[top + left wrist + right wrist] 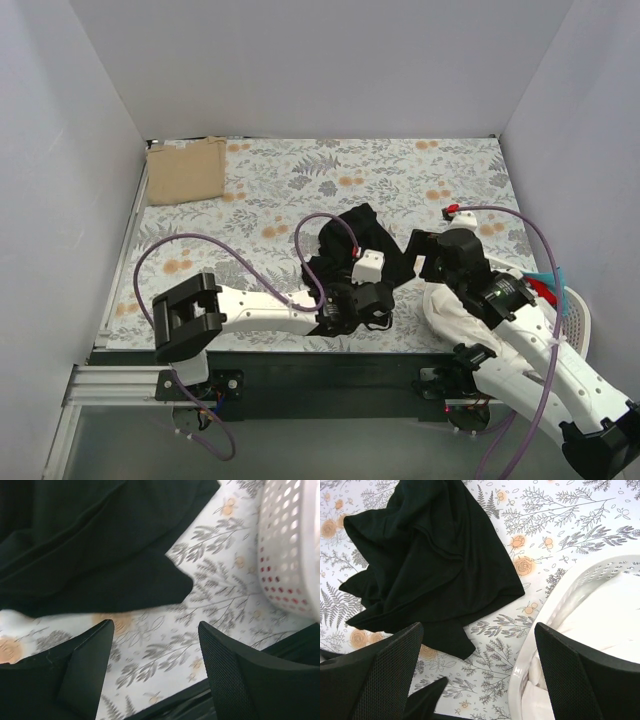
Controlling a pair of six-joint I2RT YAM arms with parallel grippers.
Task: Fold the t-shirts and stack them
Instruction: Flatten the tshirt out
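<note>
The black t-shirt (352, 248) lies crumpled in the middle of the floral cloth. It also shows in the left wrist view (90, 545) and the right wrist view (430, 560). The tan-beige t-shirt (187, 170) lies folded at the back left corner. My left gripper (380, 300) is open and empty, low over the cloth just in front of the black shirt's near edge (155, 640). My right gripper (418, 250) is open and empty, hovering between the black shirt's right edge and the basket (477, 645).
A white perforated basket (437, 312) holding white cloth (615, 605) stands at the near right; its wall shows in the left wrist view (290, 545) and its rim in the right wrist view (555, 605). The table's dark front edge (200, 695) is near my left gripper.
</note>
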